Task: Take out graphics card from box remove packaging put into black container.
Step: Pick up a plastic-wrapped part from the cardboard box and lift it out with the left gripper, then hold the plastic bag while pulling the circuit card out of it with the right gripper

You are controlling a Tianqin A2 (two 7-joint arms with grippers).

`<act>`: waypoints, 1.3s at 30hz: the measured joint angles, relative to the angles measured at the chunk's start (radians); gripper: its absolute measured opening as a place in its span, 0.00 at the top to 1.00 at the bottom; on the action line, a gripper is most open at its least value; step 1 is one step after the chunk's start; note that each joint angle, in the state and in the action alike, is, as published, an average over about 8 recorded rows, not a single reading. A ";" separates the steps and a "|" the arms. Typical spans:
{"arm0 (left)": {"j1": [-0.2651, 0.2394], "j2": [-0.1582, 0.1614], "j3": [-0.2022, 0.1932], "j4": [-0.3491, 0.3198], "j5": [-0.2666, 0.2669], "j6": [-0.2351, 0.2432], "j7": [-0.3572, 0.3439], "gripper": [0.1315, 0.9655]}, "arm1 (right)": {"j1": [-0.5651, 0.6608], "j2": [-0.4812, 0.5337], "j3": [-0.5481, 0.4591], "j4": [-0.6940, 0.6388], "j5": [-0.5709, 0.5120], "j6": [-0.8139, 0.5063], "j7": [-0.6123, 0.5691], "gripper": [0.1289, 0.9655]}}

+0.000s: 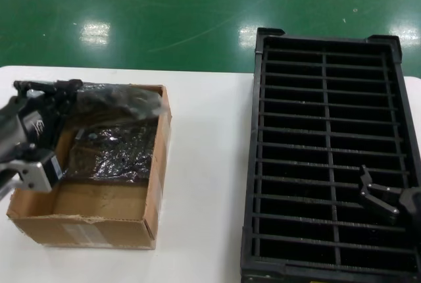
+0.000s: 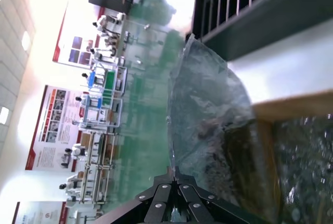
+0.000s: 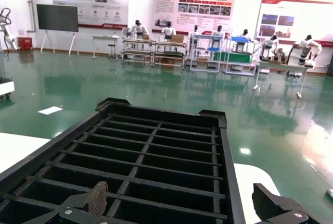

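My left gripper (image 1: 76,88) hovers over the far left corner of the brown box (image 1: 155,164), shut on the edge of a silvery packaging bag (image 1: 122,102) that hangs above the box's far rim. In the left wrist view the closed fingers (image 2: 175,178) pinch the bag's corner, and the packaging (image 2: 208,114) spreads away from them. A dark shape shows through it; the graphics card itself is hidden. The black container (image 1: 325,41) lies to the right. My right gripper (image 1: 380,197) hangs open over its near right slots, with nothing between the fingers.
More shiny bagged items (image 1: 112,153) lie in the far half of the box, with bare cardboard floor (image 1: 99,199) nearer me. White table (image 1: 204,184) separates box and container. The right wrist view shows the container's slots (image 3: 156,151) and green floor beyond.
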 joint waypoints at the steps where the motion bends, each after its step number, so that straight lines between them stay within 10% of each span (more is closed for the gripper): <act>1: 0.019 -0.001 -0.012 -0.020 -0.003 0.000 -0.007 0.99 | 0.000 0.000 0.000 0.000 0.000 0.000 0.000 0.00; 8: 0.134 -0.015 -0.045 -0.127 -0.056 -0.012 -0.008 0.99 | 0.000 0.000 0.000 0.000 0.000 0.000 0.000 0.00; 16: 0.211 -0.028 0.020 -0.174 -0.112 -0.043 0.071 0.99 | 0.000 0.000 0.000 0.000 0.000 0.000 0.000 0.00; 39: 0.226 -0.026 0.050 -0.182 -0.116 -0.055 0.105 0.99 | 0.098 -0.034 -0.089 0.026 0.026 -0.213 -0.032 0.02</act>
